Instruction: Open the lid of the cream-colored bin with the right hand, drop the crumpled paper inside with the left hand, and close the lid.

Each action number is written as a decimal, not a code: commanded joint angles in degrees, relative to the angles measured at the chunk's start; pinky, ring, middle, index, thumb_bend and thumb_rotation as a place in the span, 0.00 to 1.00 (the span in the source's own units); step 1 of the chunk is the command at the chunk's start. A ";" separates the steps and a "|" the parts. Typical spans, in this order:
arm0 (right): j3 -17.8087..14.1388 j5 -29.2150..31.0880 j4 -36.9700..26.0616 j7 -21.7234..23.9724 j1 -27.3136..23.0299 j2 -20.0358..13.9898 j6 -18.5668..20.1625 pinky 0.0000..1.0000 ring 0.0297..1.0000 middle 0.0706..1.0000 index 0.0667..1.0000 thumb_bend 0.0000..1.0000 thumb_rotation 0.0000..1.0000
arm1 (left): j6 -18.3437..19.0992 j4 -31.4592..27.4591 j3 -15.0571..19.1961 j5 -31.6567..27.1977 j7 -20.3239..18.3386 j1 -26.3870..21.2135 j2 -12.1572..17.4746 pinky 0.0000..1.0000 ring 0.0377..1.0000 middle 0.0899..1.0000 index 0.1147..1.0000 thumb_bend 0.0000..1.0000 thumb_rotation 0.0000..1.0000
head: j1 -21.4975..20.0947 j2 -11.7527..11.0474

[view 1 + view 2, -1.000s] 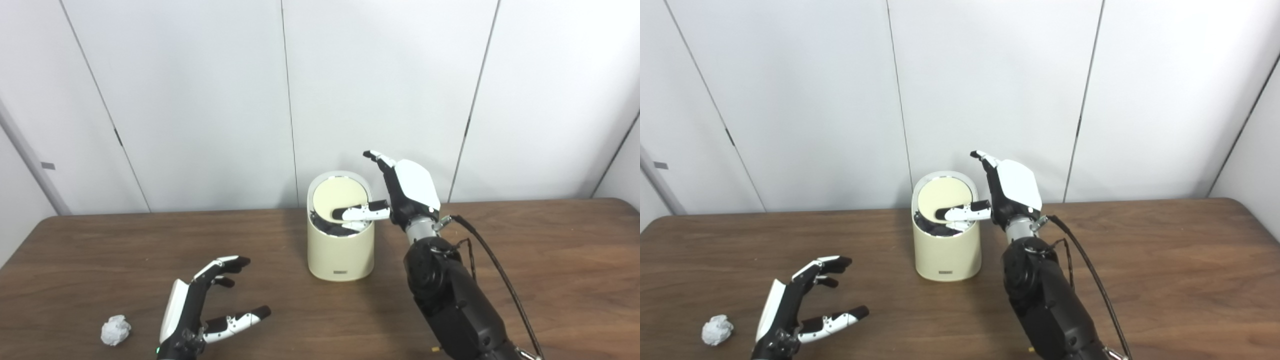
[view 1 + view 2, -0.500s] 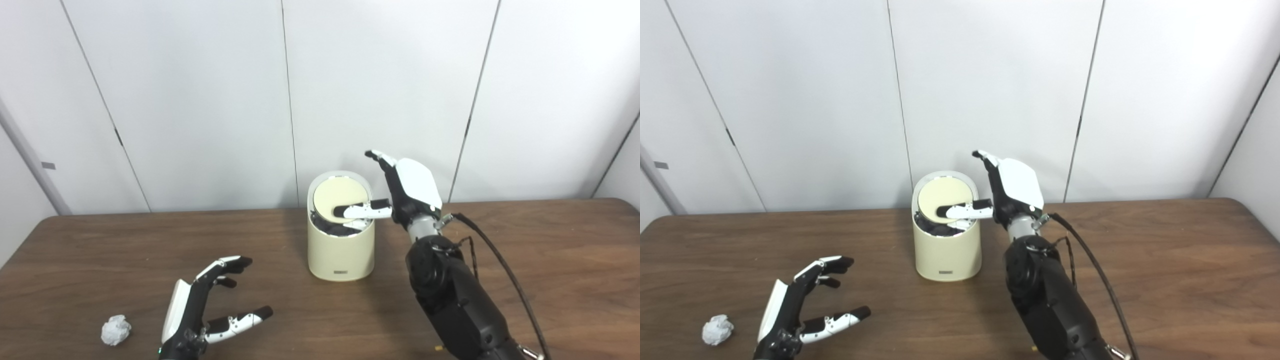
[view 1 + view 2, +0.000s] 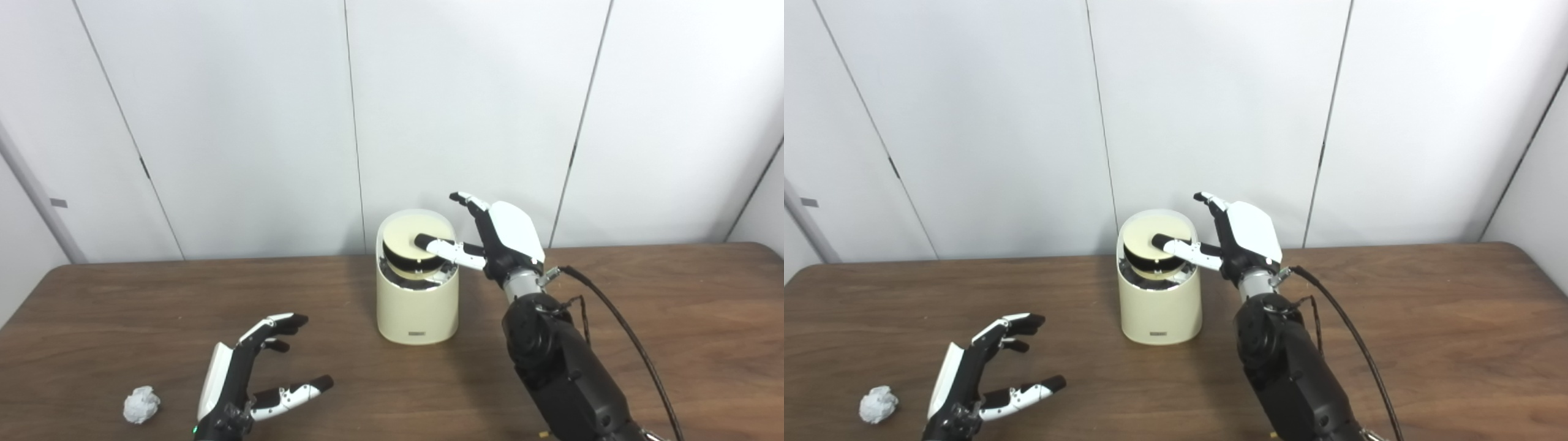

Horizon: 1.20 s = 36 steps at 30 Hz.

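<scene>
The cream-colored bin (image 3: 418, 306) stands mid-table near the wall. Its round lid (image 3: 401, 236) sits tilted in the rim, with a dark gap showing under its front edge. My right hand (image 3: 503, 236) hovers just right of the bin's top, open, its thumb stretched left and resting on the lid while the fingers point up and away. The crumpled paper (image 3: 141, 405) lies on the table at the front left. Just right of the paper my left hand (image 3: 980, 373) is open and holds nothing, fingers spread toward the bin.
The brown table (image 3: 674, 318) ends at a white panelled wall (image 3: 245, 122) just behind the bin. A black cable (image 3: 618, 321) loops from my right wrist down beside the forearm.
The lid has begun to open, its front edge rising from the rim. My right hand has sunk a little, its thumb now on the lid's top. Left hand and paper have not moved.
</scene>
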 commanded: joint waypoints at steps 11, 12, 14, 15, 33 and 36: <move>-1.35 3.42 -5.40 -0.79 2.17 -0.88 -3.80 0.78 0.82 0.85 0.84 0.92 0.98 | -0.77 0.92 -0.44 0.50 0.48 0.81 -0.01 0.61 0.71 0.70 0.66 0.90 0.26 | -0.08 -0.43; -1.75 4.23 -6.16 -0.76 2.73 -0.90 -4.35 0.77 0.82 0.85 0.85 0.94 0.99 | -0.78 0.95 -0.42 0.50 0.50 0.83 0.00 0.62 0.71 0.70 0.66 0.90 0.26 | -0.13 -0.54; -2.65 5.91 -7.97 -0.44 3.77 -0.84 -5.07 0.77 0.83 0.87 0.86 0.97 1.00 | -0.86 1.05 -0.39 0.53 0.54 0.82 0.05 0.62 0.71 0.70 0.66 0.90 0.26 | -0.13 -0.64; -3.10 6.67 -8.94 -0.24 4.26 -0.77 -5.38 0.77 0.84 0.88 0.86 0.98 1.00 | -0.91 1.08 -0.38 0.52 0.53 0.81 0.10 0.62 0.71 0.70 0.66 0.90 0.26 | -0.24 -0.64; -8.51 18.31 -18.56 0.76 13.77 -2.36 -20.76 0.81 0.89 0.89 0.88 0.97 1.00 | -1.32 1.54 -0.36 -0.39 0.33 0.87 0.74 0.63 0.72 0.71 0.67 0.90 0.25 | -0.43 -0.95; -9.20 18.38 -19.08 0.71 15.57 -2.26 -21.89 0.81 0.88 0.88 0.88 0.96 0.99 | -1.39 1.53 -0.36 -0.63 0.33 0.91 0.75 0.63 0.72 0.71 0.67 0.90 0.24 | -0.24 -0.85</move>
